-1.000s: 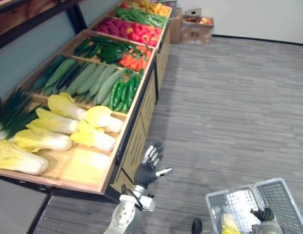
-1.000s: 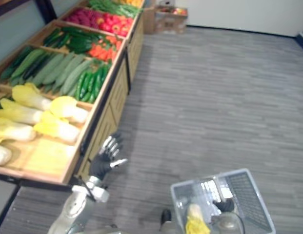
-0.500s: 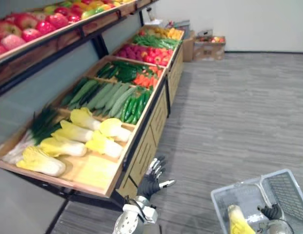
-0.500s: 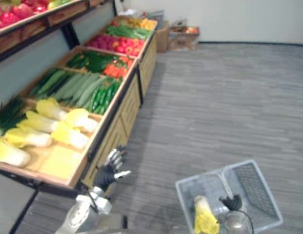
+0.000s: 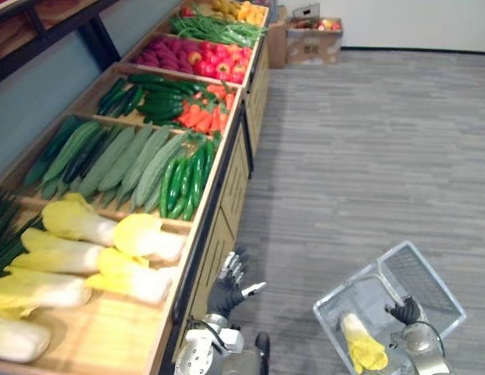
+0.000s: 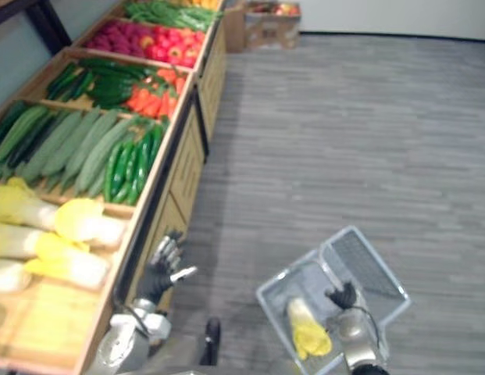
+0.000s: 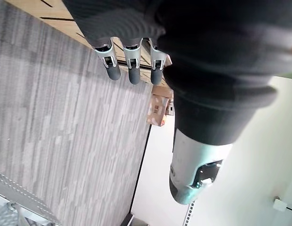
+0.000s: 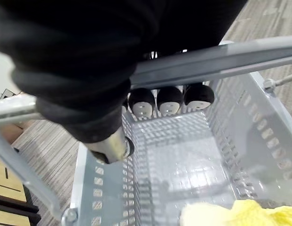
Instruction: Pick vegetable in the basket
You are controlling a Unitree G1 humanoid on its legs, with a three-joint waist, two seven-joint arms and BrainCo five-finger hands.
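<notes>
Our right hand is clenched round the handle of the grey basket, which hangs beneath it. 1 yellow cabbage lies inside the basket, just to that hand's left. Our left hand is released, fingers straight, holding nothing, close beside the wooden stand. Beyond this hand lie more cabbages, then cucumbers, then carrots.

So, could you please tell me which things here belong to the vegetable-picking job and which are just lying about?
Job: basket, the cabbage inside it, right robot hand curled round its handle, open left robot hand, cabbages on the stand.
Lying about: cucumbers, carrots, cardboard box.
</notes>
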